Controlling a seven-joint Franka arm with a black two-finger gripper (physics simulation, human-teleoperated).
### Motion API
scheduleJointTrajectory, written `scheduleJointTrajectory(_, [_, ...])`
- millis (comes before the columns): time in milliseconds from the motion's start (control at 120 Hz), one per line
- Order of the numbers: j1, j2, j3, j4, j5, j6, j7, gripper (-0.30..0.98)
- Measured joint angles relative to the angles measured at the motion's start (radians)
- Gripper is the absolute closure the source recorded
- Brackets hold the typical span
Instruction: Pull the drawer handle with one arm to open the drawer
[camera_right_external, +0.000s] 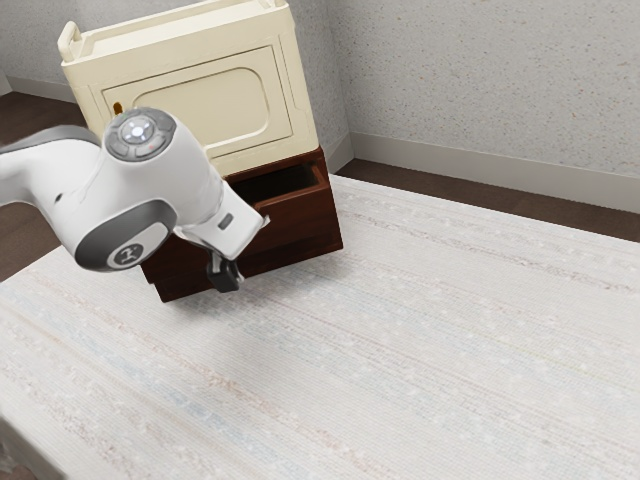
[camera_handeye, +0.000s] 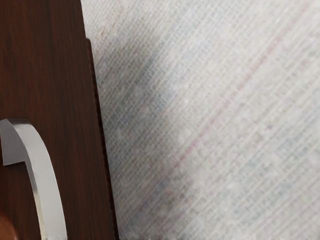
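Note:
The gripper (camera_right_external: 226, 275) is low in front of the dark red-brown drawer (camera_right_external: 298, 225) in the exterior view, close to its face. The drawer stands partly out, with its dark hollow (camera_right_external: 275, 186) showing behind the front panel. A curved silver handle (camera_handeye: 47, 180) is fixed to the brown drawer front (camera_handeye: 55, 75) in the wrist view. The hand hides much of the front in the exterior view, so whether the gripper touches the handle cannot be told.
A cream storage box (camera_right_external: 205, 105) with raised side handles stands over the brown unit. A pale striped cloth (camera_right_external: 400, 360) covers the table around it. Behind are a speckled wall (camera_right_external: 480, 80) and dark floor.

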Motion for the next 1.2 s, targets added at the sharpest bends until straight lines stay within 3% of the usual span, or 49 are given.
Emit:
scheduleJointTrajectory(500, [0.417, -0.047, -0.425, -0.098, -0.025, 0.014, -0.03, 0.0])
scheduleJointTrajectory(817, [0.453, 0.0, -0.422, -0.049, -0.036, 0.04, -0.042, 0.0])
scheduleJointTrajectory(992, [0.454, 0.088, -0.401, -0.027, -0.079, 0.083, -0.045, 0.0])
scheduleJointTrajectory(1200, [0.452, 0.099, -0.378, -0.027, -0.1, 0.132, -0.047, 0.0])
